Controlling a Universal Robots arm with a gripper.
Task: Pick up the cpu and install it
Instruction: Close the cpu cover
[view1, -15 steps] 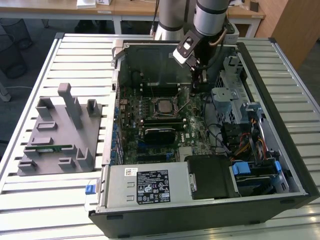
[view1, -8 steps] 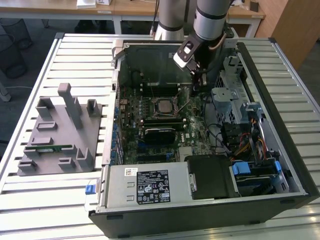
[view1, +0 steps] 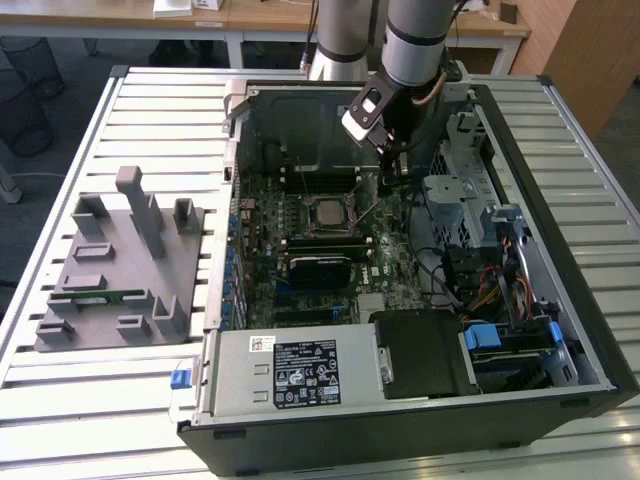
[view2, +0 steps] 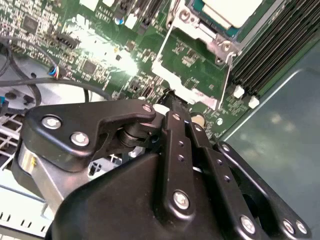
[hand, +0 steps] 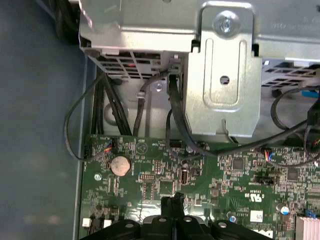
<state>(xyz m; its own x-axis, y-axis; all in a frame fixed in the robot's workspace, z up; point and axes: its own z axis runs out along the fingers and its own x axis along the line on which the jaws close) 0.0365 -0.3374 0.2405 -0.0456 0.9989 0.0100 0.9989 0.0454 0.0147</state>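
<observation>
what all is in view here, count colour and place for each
cpu: one, silvery, in the socket on the circuit board
circuit board: one, green, inside the computer case
computer case: one, black and grey, open, on the table
power supply: one, silver with a label, inside the case
coin battery: one, silvery, on the circuit board
holder: one, grey, at the exterior view's left of the case
memory stick: one, green, in the holder
table: one, white, slatted
arm: one, grey, reaching into the case
tool: one, black, shut, over the circuit board
</observation>
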